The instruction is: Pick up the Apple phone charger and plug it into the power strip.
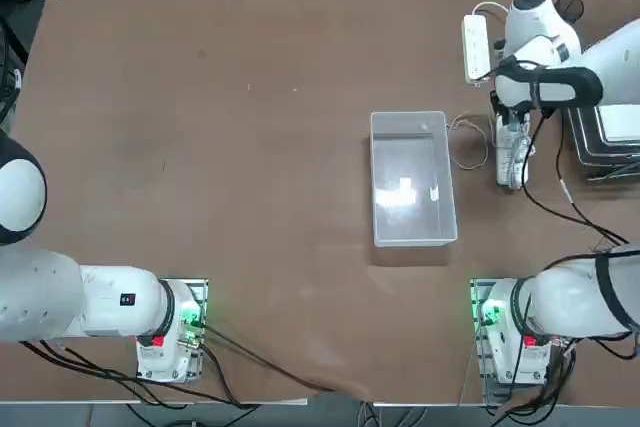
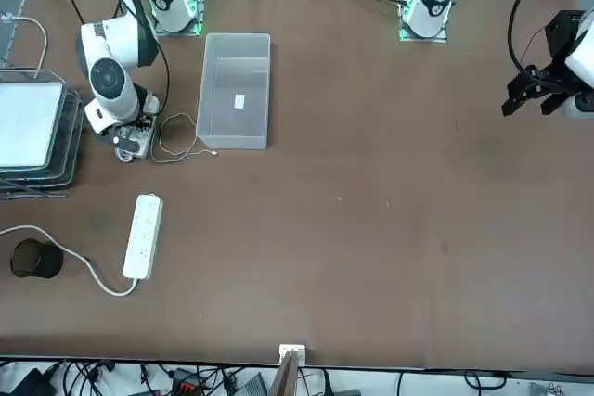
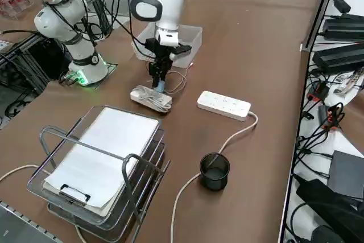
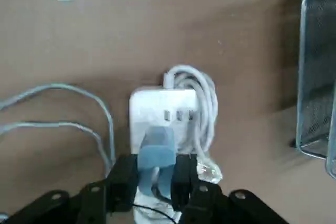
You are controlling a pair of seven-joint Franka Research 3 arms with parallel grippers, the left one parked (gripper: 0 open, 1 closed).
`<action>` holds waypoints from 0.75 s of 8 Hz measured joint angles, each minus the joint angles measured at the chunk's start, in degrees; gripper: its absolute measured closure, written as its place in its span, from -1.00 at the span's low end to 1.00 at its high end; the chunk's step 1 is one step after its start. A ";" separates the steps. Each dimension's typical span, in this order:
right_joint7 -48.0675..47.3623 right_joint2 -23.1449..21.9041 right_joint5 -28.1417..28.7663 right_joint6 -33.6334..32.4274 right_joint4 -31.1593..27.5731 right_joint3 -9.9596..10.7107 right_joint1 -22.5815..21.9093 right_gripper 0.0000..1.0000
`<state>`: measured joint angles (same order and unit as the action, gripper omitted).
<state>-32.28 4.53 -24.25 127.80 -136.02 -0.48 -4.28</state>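
My right end effector [image 4: 156, 174] is pointed down, fingers pinched on the Apple phone charger [image 4: 156, 153], a small pale block sitting between the pads in the wrist view. Its thin wire [image 4: 79, 108] loops off across the table [image 1: 250, 147] toward the clear bin [image 1: 410, 179]. Directly under me lies the shorter white strip with its cord bundled on it [image 3: 151, 98]; the charger hangs just above it or may be touching it, I can't tell which. That strip is not the target as I read the task. The power strip [image 3: 223, 104] I want is the long slim bar, near but apart from the bundled one, on the side away from my base in the top view, where it shows at [image 1: 477, 48]. Its long axis runs roughly in line with my reach outward, thick cord [image 3: 224, 140] leaving the far end and curving past the black cup [image 3: 214, 171]. Judgement: the move ahead is a carry straight outward, away from my base, then a descent onto a socket face. Prong alignment to the sockets isn't readable from here. The trailing wire could drag.
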 joint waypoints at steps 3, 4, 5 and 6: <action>5.86 0.36 10.13 -3.32 8.41 -0.23 -0.81 0.28; 8.17 1.19 13.77 -5.47 12.19 -0.22 -0.81 0.28; 9.44 2.81 16.90 -6.78 16.04 -0.19 -0.80 0.28; 10.24 5.29 19.47 -7.14 19.58 -0.16 -0.80 0.28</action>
<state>-22.04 9.82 -4.78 120.66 -116.43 -0.65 -5.08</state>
